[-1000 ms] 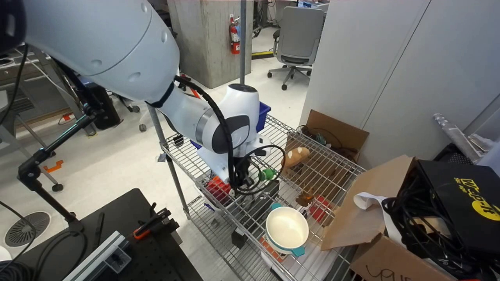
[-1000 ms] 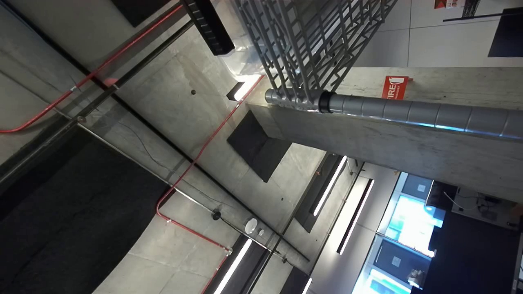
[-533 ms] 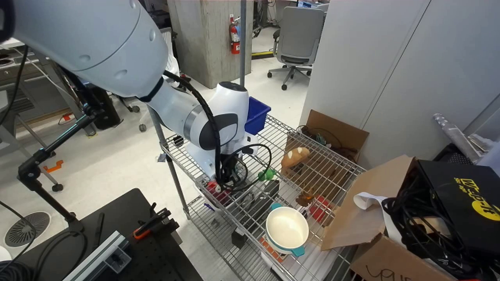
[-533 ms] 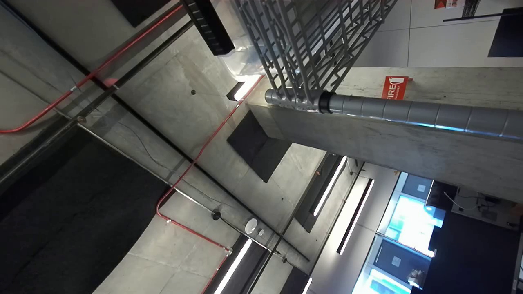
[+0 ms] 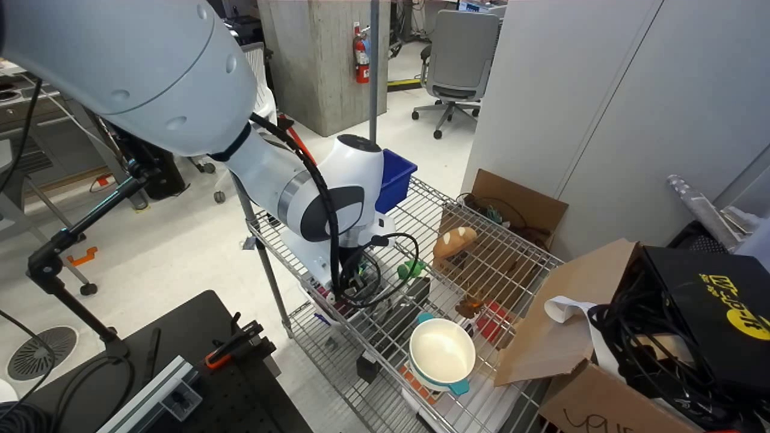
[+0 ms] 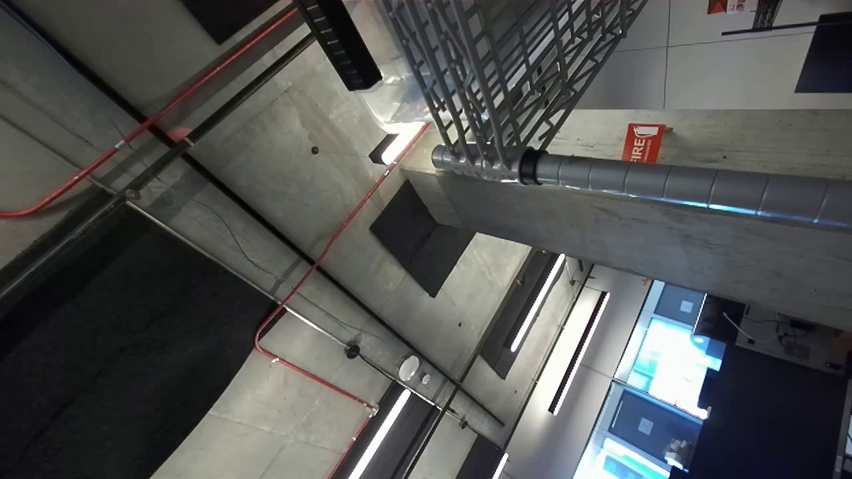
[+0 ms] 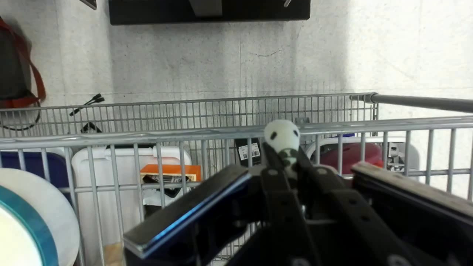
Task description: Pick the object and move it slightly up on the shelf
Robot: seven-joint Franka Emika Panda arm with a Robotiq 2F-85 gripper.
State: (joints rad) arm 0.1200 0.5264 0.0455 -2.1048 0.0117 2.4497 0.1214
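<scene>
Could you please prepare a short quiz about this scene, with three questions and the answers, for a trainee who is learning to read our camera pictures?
1. Multiple choice: what is in the hand in the wrist view?
A) a bread roll
B) a white item with dark spots
C) a green toy

2. True or false: the cream pot stands outside the open cardboard box.

3. Fill in: in an exterior view, the bin seen next to the arm is ____ in colour.

Key: 1 B; 2 true; 3 blue.
</scene>
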